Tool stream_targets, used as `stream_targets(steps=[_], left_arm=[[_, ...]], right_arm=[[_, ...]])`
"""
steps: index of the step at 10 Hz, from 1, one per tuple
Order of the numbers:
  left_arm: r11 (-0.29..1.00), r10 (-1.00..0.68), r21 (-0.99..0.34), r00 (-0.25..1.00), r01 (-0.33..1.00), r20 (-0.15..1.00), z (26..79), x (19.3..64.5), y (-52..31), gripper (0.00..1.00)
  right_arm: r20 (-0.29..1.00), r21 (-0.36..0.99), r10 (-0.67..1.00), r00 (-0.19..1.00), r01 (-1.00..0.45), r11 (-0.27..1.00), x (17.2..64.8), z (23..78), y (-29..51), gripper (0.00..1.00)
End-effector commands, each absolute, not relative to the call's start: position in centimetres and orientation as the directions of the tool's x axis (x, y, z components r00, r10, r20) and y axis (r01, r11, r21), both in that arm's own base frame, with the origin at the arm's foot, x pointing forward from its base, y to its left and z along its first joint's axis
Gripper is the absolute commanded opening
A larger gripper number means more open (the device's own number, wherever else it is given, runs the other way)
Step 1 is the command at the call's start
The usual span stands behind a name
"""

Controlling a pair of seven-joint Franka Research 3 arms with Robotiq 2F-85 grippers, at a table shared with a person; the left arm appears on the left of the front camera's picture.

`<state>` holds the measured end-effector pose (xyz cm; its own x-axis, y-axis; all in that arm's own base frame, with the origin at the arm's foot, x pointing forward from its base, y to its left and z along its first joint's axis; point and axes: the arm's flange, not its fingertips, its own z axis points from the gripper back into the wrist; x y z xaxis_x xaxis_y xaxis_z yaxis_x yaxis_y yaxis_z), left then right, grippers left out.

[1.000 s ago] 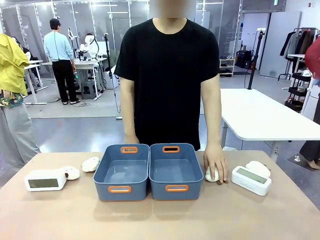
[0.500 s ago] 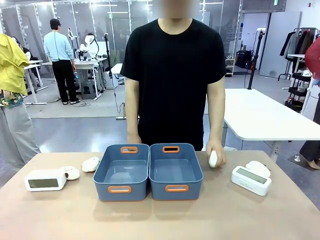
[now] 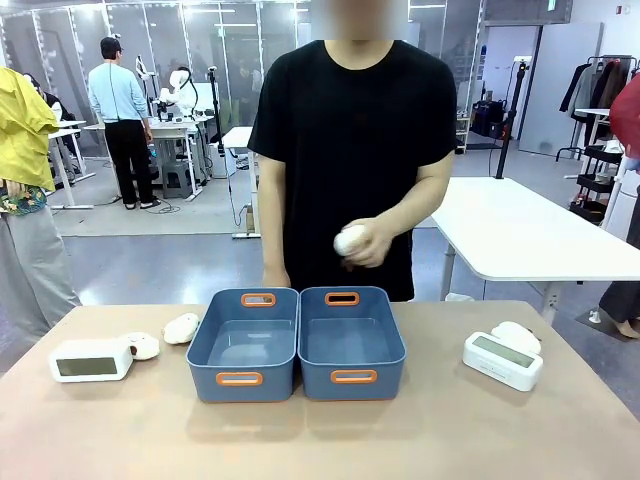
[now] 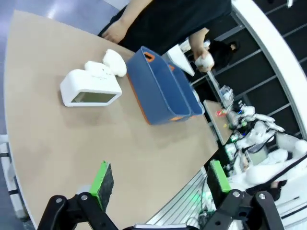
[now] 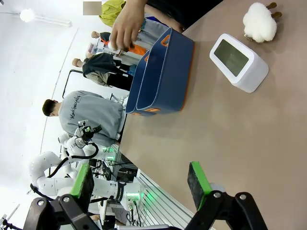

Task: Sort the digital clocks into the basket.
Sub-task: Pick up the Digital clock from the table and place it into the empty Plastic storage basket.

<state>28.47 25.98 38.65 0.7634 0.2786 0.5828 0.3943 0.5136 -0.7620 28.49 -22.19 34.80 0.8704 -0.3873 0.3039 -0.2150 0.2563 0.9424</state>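
Two white, rounded-rectangular plastic digital clocks with grey-green LCD faces lie on the tan worktop, neither in a bin. The left clock sits at 9 o'clock from the paired bins and the right clock at 3 o'clock, each well apart from them. Two blue rectangular plastic baskets with orange-rimmed handle slots stand side by side at the centre, the left basket and the right basket.

There are four white fluffy soft toys. Two are at the left clock's 2 o'clock, the nearer one probably touching it. One is just beside the right clock at 12. One is in the person's hand above the baskets.

The left tool and right tool both hang with fingers spread apart, holding nothing.

Each clock looks light, stiff and smooth-shelled, so likely slippery. It is best pinched across the body's short sides, with the pads off the LCD.
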Motion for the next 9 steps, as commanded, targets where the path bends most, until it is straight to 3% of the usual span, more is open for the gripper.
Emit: stream_targets(steps=[1,3,6,7,8,9], left_arm=[[0.611,0.059,-0.624,0.759,0.486,0.649,41.6,31.1,22.7,1.00],[0.616,-0.121,-0.503,0.704,0.606,0.700,44.8,32.6,18.1,1.00],[0.649,-0.235,-0.469,0.744,0.599,0.626,45.3,38.2,10.3,1.00],[0.639,-0.342,-0.343,0.654,0.688,0.675,45.1,40.1,8.9,1.00],[0.543,-0.493,-0.236,0.533,0.806,0.687,45.5,41.0,7.7,1.00],[0.423,-0.641,-0.050,0.338,0.905,0.690,45.4,41.6,6.5,1.00]], right_arm=[[0.304,0.943,-0.387,0.871,-0.218,0.251,28.5,34.8,-22.3,1.00],[0.304,0.943,-0.387,0.871,-0.218,0.251,28.5,34.8,-22.3,1.00],[0.304,0.943,-0.387,0.871,-0.218,0.251,28.5,34.8,-22.3,1.00],[0.304,0.943,-0.387,0.871,-0.218,0.251,28.5,34.8,-22.3,1.00],[0.304,0.943,-0.387,0.871,-0.218,0.251,28.5,34.8,-22.3,1.00],[0.304,0.943,-0.387,0.871,-0.218,0.251,28.5,34.8,-22.3,1.00]])
